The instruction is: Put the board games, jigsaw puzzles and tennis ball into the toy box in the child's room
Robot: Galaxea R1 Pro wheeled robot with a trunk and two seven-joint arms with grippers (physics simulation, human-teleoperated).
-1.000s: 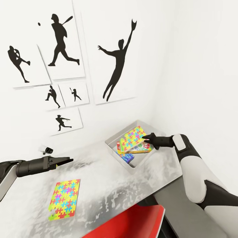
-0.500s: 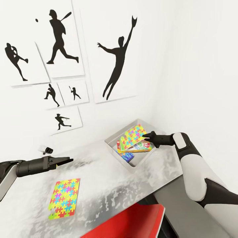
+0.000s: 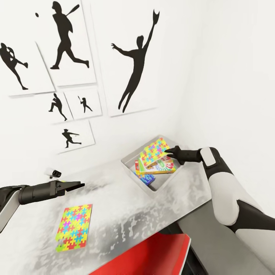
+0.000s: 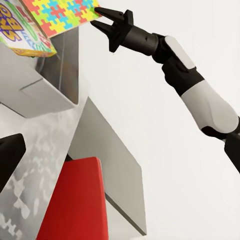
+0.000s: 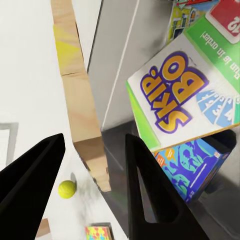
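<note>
The right gripper (image 3: 170, 151) is still close by the puzzle's edge, jaws open at centre right. That puzzle leans on the games (image 3: 162, 165) in the toy box (image 3: 131, 167), hiding most of them. The left gripper (image 3: 78, 186), open, hovers at left above a second puzzle (image 3: 74, 227) on the table (image 3: 126, 214). The ball (image 5: 67, 189) lies low in the right wrist view.

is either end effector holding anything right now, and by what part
No. The right end effector is open beside the puzzle in the box; the left end effector holds nothing.

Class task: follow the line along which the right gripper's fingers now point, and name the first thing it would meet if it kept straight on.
Probably the jigsaw puzzle lying tilted on the games in the toy box. The right gripper, jaws open, points at its near edge; the depth between them is unclear.
</note>
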